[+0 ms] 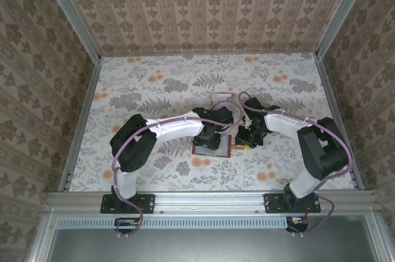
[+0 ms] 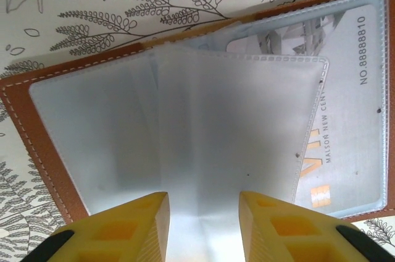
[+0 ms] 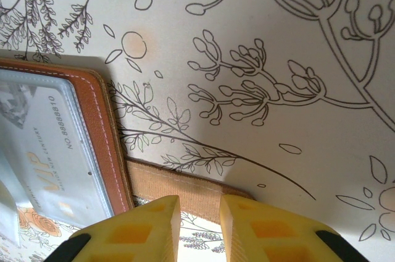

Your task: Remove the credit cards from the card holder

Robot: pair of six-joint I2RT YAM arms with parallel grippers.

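The brown card holder (image 2: 24, 126) lies open on the flowered table, its clear sleeves facing up. A pale grey credit card (image 2: 352, 120) with gold letters sits inside the right sleeve. My left gripper (image 2: 203, 197) hovers over the loose middle sleeves with its yellow fingers apart and nothing pinched. In the right wrist view, the holder's stitched edge (image 3: 102, 126) and the same card (image 3: 43, 144) are at the left. My right gripper (image 3: 199, 200) has a narrow gap, its tips over the tan strap tab (image 3: 185, 181). From above, both grippers meet at the holder (image 1: 225, 148).
A clear plastic tray (image 1: 219, 98) stands just behind the holder. Metal rails (image 1: 80, 120) border the table at the left and right, and patterned walls close it in. Flowered tabletop lies to either side of the arms.
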